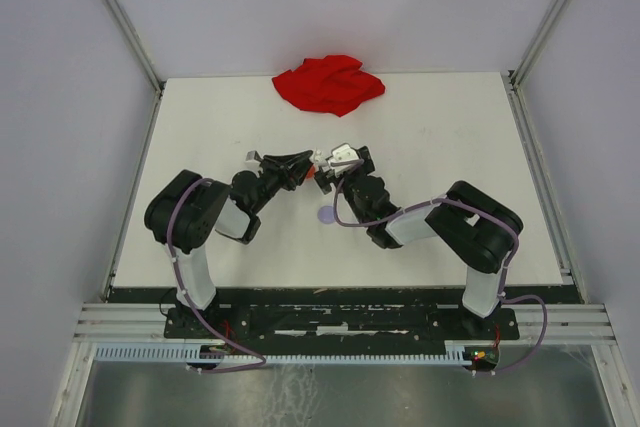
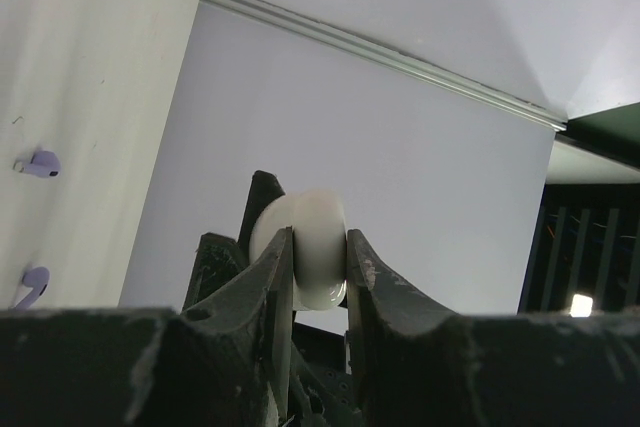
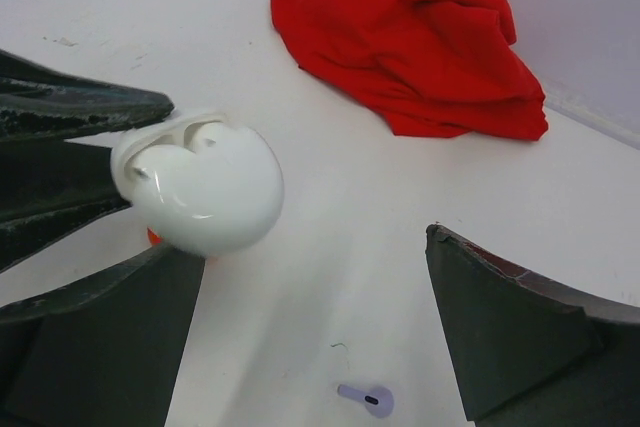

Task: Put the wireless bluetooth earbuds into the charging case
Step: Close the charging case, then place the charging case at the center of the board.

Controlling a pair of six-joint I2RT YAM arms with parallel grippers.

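Observation:
My left gripper (image 2: 320, 235) is shut on a round white charging case (image 2: 305, 247) and holds it above the table. The case also shows in the right wrist view (image 3: 200, 182), gripped by the left fingers (image 3: 70, 117), with a small red piece (image 3: 153, 237) just under it. My right gripper (image 3: 312, 247) is open and empty, its jaws wide apart next to the case. A lavender earbud (image 3: 368, 397) lies on the table below it. Two lavender earbuds (image 2: 40, 163) (image 2: 33, 285) show in the left wrist view. In the top view both grippers (image 1: 298, 165) (image 1: 332, 167) meet at mid-table.
A crumpled red cloth (image 1: 328, 84) lies at the table's far edge, also in the right wrist view (image 3: 420, 42). A small round lavender spot (image 1: 326, 214) sits on the white table (image 1: 450, 147) just near of the grippers. Grey walls surround the table.

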